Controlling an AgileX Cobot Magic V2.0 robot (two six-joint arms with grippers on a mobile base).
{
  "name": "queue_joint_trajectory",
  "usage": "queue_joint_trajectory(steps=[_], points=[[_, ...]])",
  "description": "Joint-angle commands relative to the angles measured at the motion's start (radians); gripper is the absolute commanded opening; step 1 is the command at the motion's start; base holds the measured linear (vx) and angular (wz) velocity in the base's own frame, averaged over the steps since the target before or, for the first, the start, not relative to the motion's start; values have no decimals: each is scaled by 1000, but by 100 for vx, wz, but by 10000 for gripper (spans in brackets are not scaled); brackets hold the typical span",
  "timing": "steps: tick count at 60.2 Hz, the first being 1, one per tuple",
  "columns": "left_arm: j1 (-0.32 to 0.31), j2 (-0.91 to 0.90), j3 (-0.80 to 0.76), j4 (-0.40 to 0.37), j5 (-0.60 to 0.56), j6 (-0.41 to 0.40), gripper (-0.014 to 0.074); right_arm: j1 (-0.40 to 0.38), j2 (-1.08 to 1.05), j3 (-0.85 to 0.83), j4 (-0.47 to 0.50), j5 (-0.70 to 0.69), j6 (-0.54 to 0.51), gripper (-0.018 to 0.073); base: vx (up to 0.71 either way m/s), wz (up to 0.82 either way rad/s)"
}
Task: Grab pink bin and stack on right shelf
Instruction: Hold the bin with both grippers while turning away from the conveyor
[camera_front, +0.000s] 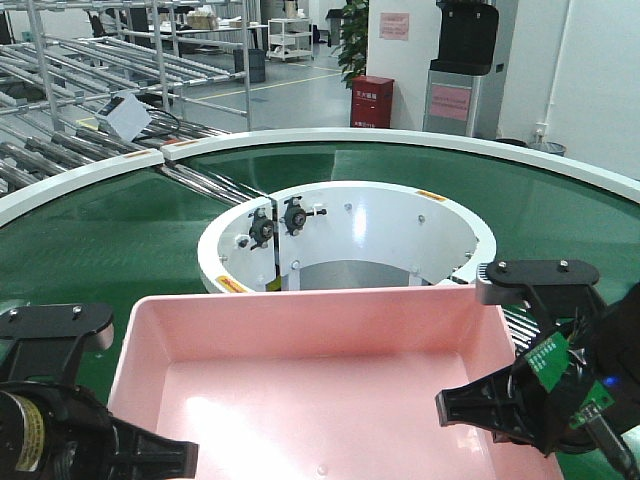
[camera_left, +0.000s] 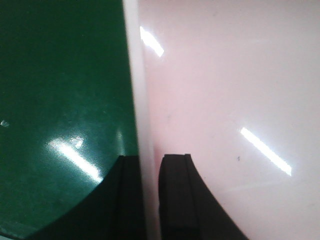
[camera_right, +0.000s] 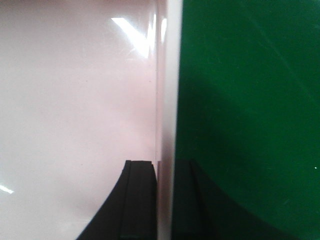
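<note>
You've got left gripper (camera_left: 150, 200) and right gripper (camera_right: 165, 200) each clamped narrow on a side rim of the pink bin (camera_front: 330, 390), at the green belt's (camera_front: 100, 230) near edge.

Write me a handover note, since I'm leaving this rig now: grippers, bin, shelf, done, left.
The left gripper is shut on the pink bin at its left wall, a finger each side.
The right gripper grips the right wall likewise.
The bin is over the green conveyor belt; lifted or not, cannot tell.
The right shelf is not in view.
Done: grasp; lift, cannot tell.
Left: carry, stack.
</note>
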Motion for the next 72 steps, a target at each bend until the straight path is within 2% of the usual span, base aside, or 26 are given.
queue_joint_trajectory(steps=[1, 72], points=[[-9, -35, -29, 16, -80, 1, 4, 0, -31, -30, -57, -54, -3, -9, 0, 0], [-9, -35, -29, 16, -80, 2, 4, 0, -31, -30, -57, -53, 1, -9, -1, -5]])
